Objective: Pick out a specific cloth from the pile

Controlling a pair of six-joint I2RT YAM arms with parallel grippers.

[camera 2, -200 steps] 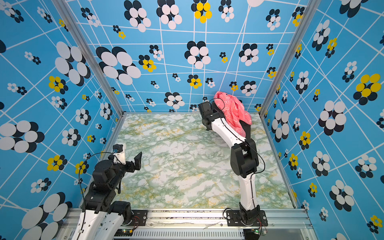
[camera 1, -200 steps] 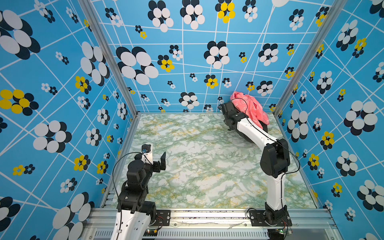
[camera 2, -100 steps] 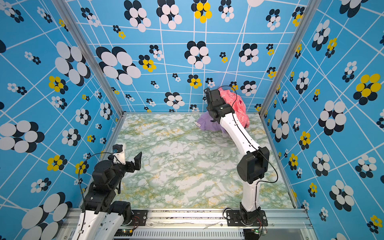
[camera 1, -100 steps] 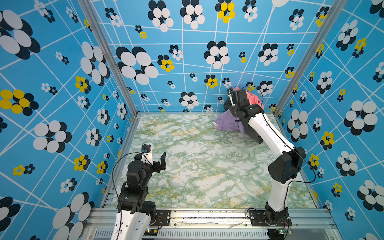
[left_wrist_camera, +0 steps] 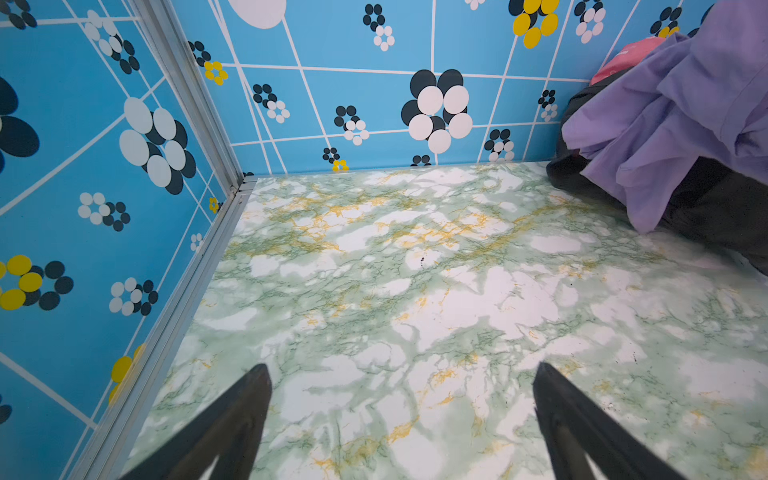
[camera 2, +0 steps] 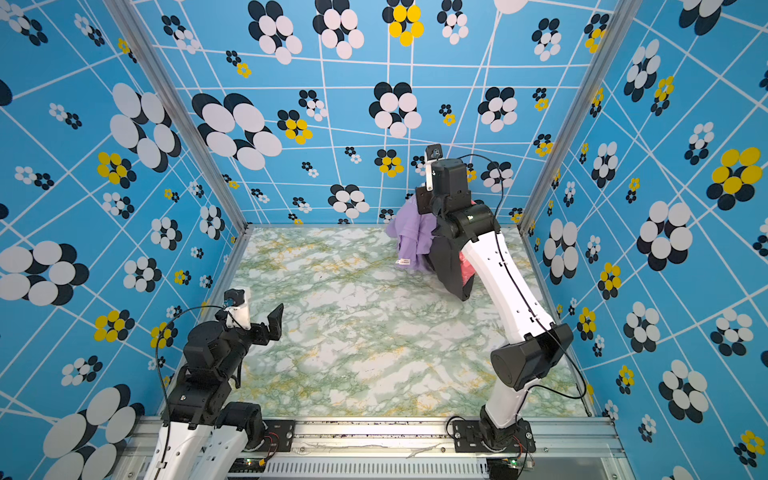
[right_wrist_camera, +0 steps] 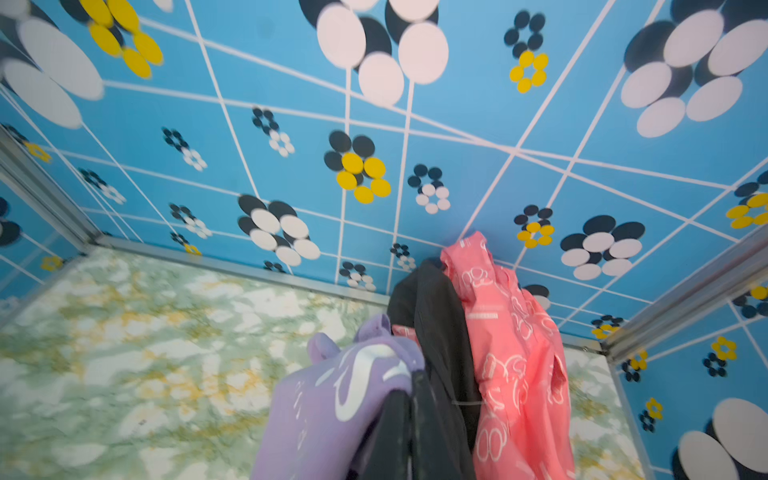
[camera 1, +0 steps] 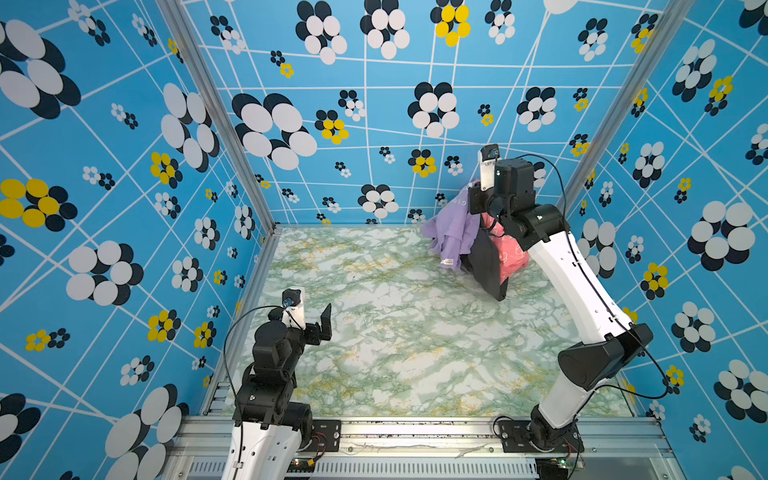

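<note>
**Lilac cloth gripped at the far right corner**

We found the cloth point(camera 1: 451, 232), a soft lilac garment, at the far right corner of the table point(camera 1: 395, 345), close to the back wall. It hung in loose folds from the right gripper point(right_wrist_camera: 409, 395). A small white label point(camera 1: 447, 262) dangled at its lower edge, low over the marbled surface. We could not tell whether that edge touched the table. In the right wrist view, white lettering point(right_wrist_camera: 357, 374) ran across the bunched fabric at the fingertips.

The right gripper's jaws were closed tight on the lilac fabric. The pile point(camera 1: 490, 270) pressed against the other side of the gripper. The black garment point(right_wrist_camera: 436, 324) lay right against the fingers, and we could not tell whether it was caught in the grip too. The coral-pink cloth point(right_wrist_camera: 515, 353), with its white outline print, draped just beyond the black one. In both top views the black garment sagged down toward the table beside the white forearm.

The left gripper point(left_wrist_camera: 400, 370) was well apart, near the left front edge. Its jaws were spread wide over bare table and held nothing. Blue flower-patterned walls point(camera 1: 124, 166) enclosed the scene.
</note>
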